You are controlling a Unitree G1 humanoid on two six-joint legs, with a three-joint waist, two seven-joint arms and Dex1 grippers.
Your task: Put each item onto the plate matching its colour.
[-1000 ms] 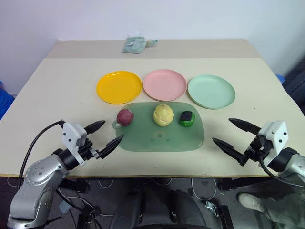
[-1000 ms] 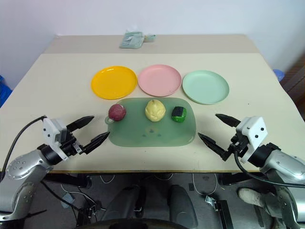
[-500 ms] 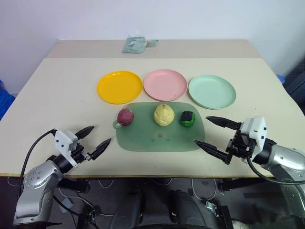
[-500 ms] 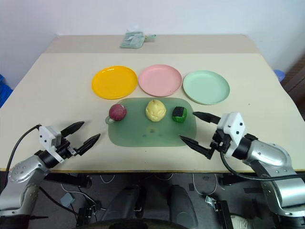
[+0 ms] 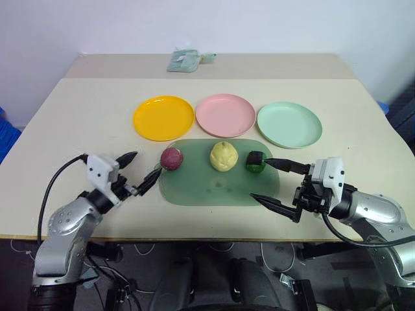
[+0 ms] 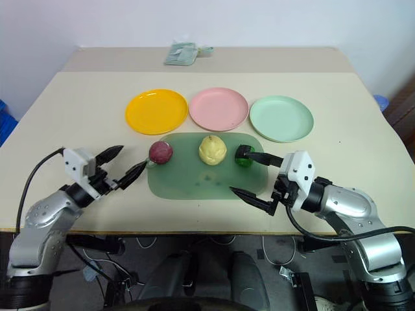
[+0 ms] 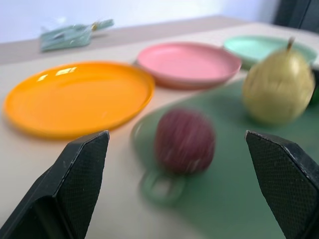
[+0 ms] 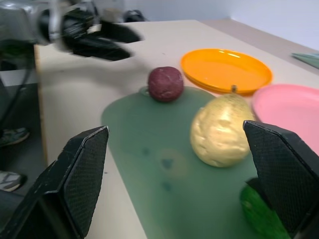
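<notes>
Toy foods sat in a row on the translucent green mat (image 5: 217, 184): dark reddish-purple ball (image 5: 170, 158) at the mat's left edge by its loop handle, pale yellow pear (image 5: 222, 156) in the middle, dark green chunk (image 5: 255, 161) on the right. None was on a plate yet. The orange-yellow plate (image 5: 163, 118), pale pink plate (image 5: 224, 115) and mint green plate (image 5: 289, 124) lay bare just beyond the mat, in the same left-to-right order.

Left gripper (image 5: 142, 172) was spread wide, empty, low over the table beside the ball, one finger tip close to it. Right gripper (image 5: 273, 181) was also spread wide and empty, its far finger reaching right up to the green chunk; contact could not be told.

Risks, as judgement: ball is round, so a finger nudging it before the fingers bracket it could send it rolling into the pear or off the mat. Right far finger looked set to push the chunk sideways toward the pear instead of straddling it. Chunk is small and rough, so an off-centre pinch might squirt it out. The mat could slide under a dragging finger. Ball has no exact colour match, pink plate likely; mixing plates was possible. Both arms converging on the mat could clash
</notes>
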